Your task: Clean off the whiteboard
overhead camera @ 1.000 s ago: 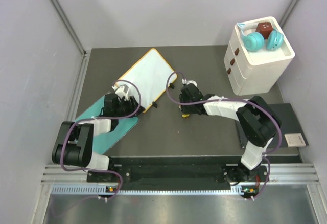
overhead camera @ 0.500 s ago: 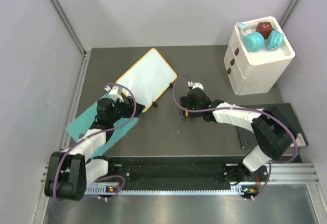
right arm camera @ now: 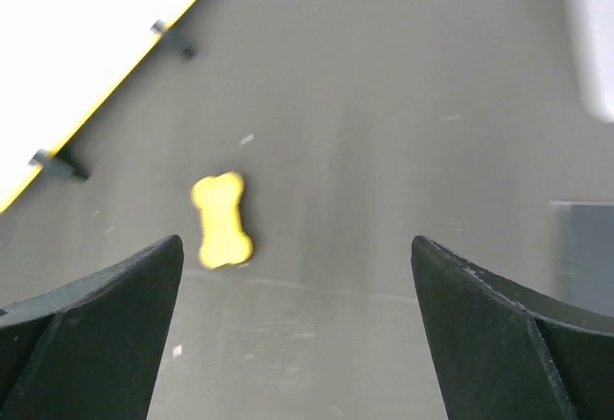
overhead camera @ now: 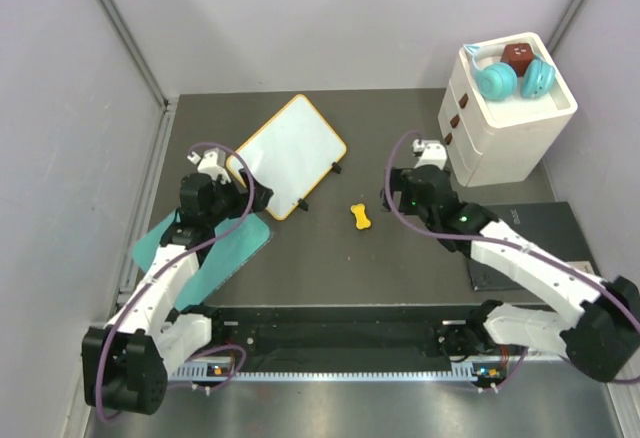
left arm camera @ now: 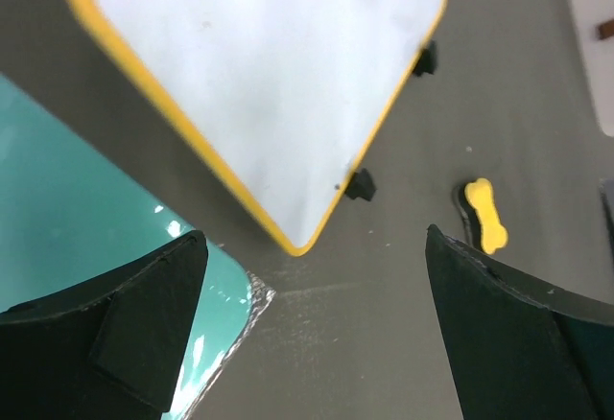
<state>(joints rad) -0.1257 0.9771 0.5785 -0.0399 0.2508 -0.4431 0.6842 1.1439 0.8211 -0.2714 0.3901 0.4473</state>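
The whiteboard lies tilted on the dark table, a white face with a yellow rim and small black feet; no writing shows on it. The left wrist view shows its face in the upper part, and one corner shows in the right wrist view. A bone-shaped yellow piece lies flat to its right, also seen in the wrist views. My left gripper hangs open above the board's near corner. My right gripper is open above bare table, right of the yellow piece. Neither holds anything.
A teal mat lies under the left arm, beside the board. A white drawer unit at the back right carries teal headphones. A dark grey notebook lies at the right, under the right arm. Walls close in both sides.
Both grippers opened and drew back. The right one let go of the yellow piece, which stays on the table, and moved right. The left one left the board's edge and moved left.
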